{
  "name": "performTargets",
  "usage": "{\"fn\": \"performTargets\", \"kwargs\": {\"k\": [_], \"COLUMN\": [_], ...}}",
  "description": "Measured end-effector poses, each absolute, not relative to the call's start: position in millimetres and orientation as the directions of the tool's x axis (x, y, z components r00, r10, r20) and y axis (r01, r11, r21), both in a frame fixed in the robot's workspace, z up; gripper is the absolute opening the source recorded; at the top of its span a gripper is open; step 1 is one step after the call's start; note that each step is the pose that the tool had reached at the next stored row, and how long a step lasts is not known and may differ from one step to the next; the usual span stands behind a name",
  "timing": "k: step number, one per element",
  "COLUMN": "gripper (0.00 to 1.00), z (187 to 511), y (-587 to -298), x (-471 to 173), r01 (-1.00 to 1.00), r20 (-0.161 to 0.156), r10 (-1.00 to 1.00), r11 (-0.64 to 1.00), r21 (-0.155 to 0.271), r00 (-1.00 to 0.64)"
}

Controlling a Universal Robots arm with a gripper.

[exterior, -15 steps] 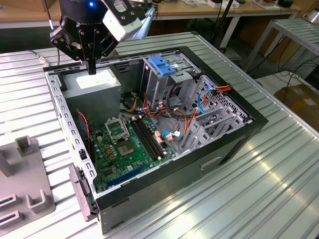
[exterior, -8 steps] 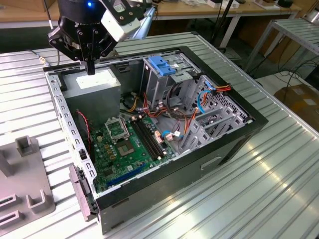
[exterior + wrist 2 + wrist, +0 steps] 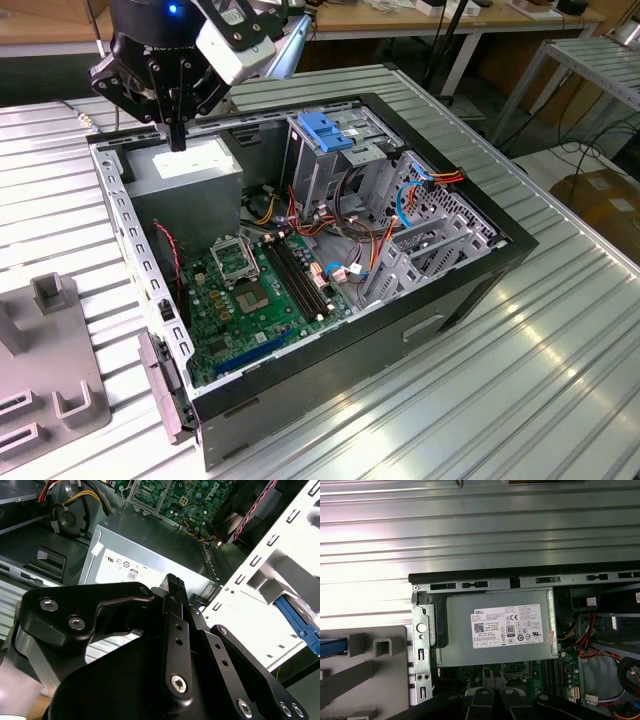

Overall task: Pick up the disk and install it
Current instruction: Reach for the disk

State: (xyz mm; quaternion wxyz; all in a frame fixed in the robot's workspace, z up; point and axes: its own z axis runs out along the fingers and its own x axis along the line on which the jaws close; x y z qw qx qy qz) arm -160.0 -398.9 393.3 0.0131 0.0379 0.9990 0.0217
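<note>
- Where the disk (image 3: 330, 647) shows in the first wrist view, a blue edge strip of it lies on the grey fixture (image 3: 380, 680), just outside the computer case (image 3: 440, 300); its long axis cannot be told.
- The gripper (image 3: 178, 138) is seen with fingers (image 3: 172, 585) pressed together and nothing held, hanging just above the power supply (image 3: 190, 165).
- Deeper in the case, the motherboard (image 3: 250, 300) and a drive cage with a blue clip (image 3: 325, 130) are seen.

This is a robotics lab or workshop. An opened computer (image 3: 320, 390) lies on a ribbed metal table (image 3: 520, 380). In the exterior view, wooden workbenches (image 3: 380, 25) stand at twelve o'clock from it, a cardboard box (image 3: 600, 200) at three o'clock, and a grey holder (image 3: 50, 380) at eight o'clock.
</note>
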Motion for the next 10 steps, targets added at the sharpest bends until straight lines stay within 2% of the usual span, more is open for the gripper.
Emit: {"fn": "performTargets", "kwargs": {"k": [10], "gripper": [0.1], "z": [393.3], "y": [-398.9], "x": [-163.2], "r01": [0.075], "r20": [-0.024], "r10": [0.076], "r11": [0.996], "r21": [0.044], "r00": [-0.997]}}
